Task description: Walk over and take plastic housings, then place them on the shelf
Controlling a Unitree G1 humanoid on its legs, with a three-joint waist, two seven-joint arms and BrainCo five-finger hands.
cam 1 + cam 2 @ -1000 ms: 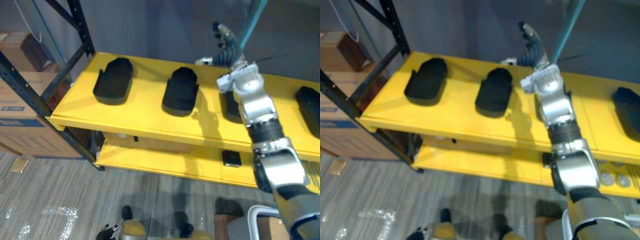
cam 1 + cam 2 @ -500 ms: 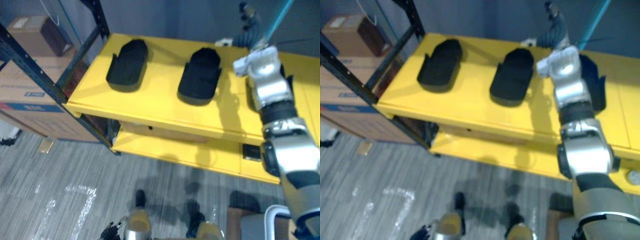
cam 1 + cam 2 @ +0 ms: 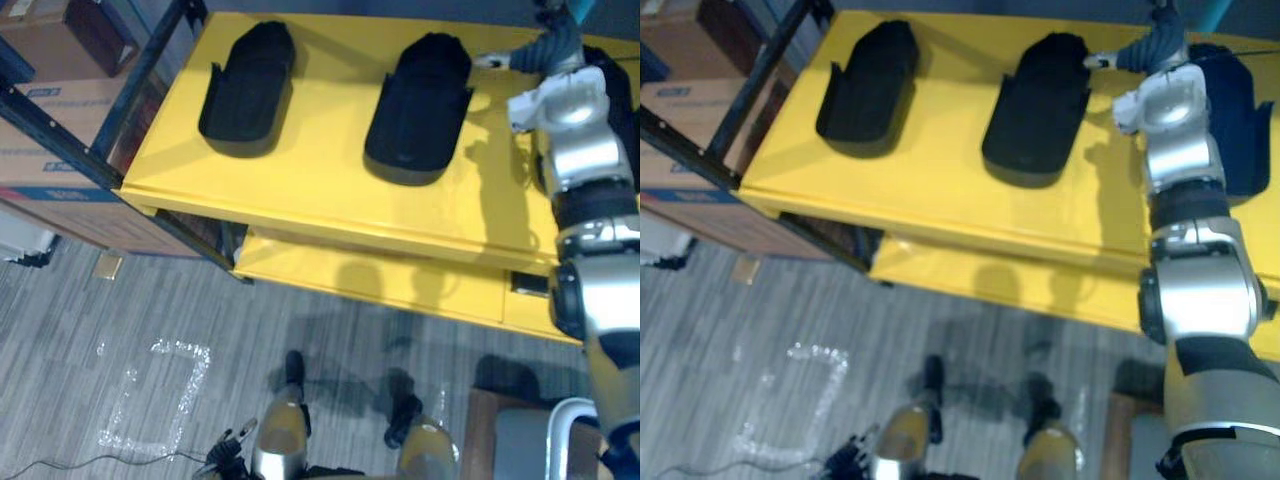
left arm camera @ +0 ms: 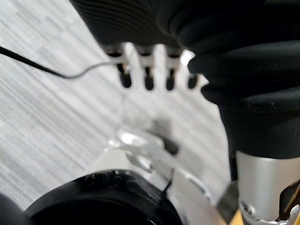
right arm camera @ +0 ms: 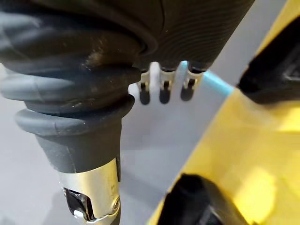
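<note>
The shelf (image 3: pixel 300 190) carries three housings: left housing (image 3: pixel 247 88) at upper left, middle housing (image 3: pixel 420 110) at top centre, right housing (image 3: pixel 1232 120) at upper right behind the arm. The right hand (image 3: pixel 1154 47) hovers between the latter two, fingers (image 5: pixel 162 89) loosely spread, empty. The left hand (image 4: pixel 148 77) hangs over the floor (image 4: pixel 47 117), fingers likewise.

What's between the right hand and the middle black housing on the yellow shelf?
Nothing visible. The right hand hovers above the yellow shelf, its thumb close beside the middle black plastic housing.
</note>
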